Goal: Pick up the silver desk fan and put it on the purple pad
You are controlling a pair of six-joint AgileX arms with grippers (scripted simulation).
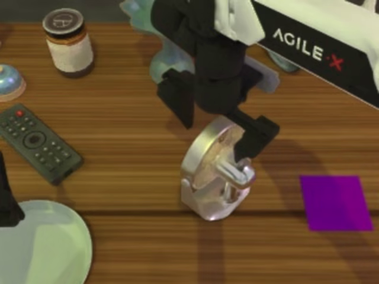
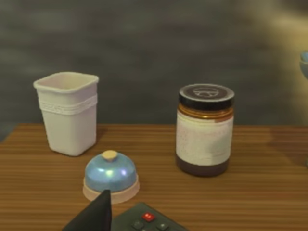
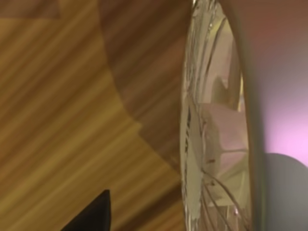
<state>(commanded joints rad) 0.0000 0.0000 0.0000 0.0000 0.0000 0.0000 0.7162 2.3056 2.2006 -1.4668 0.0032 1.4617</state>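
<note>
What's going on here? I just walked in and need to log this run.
The right arm is working alone: the right gripper is down over the silver desk fan near the middle of the table, its fingers straddling the ring guard. Whether it has clamped cannot be told. The fan sits left of the purple pad, which is bare. The left gripper is parked at the table's left edge, near a remote control.

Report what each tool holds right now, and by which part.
The right tool straddles the silver desk fan's ring guard near its top; whether it grips cannot be told. The left tool, at the table's left edge, holds nothing visible.
</note>
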